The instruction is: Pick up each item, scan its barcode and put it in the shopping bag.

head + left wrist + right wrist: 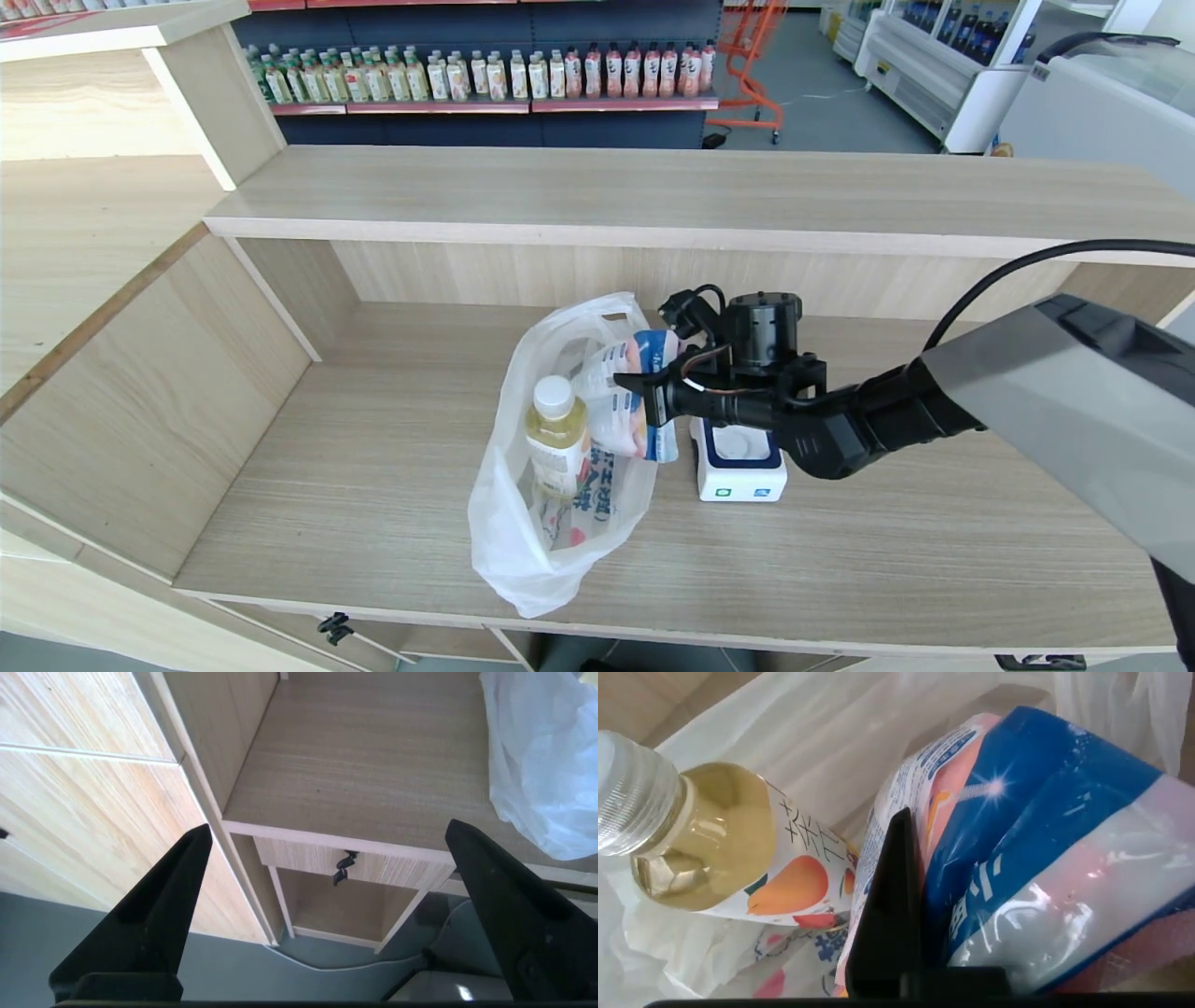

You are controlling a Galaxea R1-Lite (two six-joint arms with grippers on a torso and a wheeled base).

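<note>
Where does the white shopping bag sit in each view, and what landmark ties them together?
Head view: shopping bag mid-counter, left of the scanner, the bottle inside it.
Left wrist view: the bag on the counter near its front edge, beyond the open left gripper.
Right wrist view: white film behind the bottle and the packet in the right gripper.
Shared landmarks: the bottle (head, right wrist); the counter's front edge (head, left wrist).
</note>
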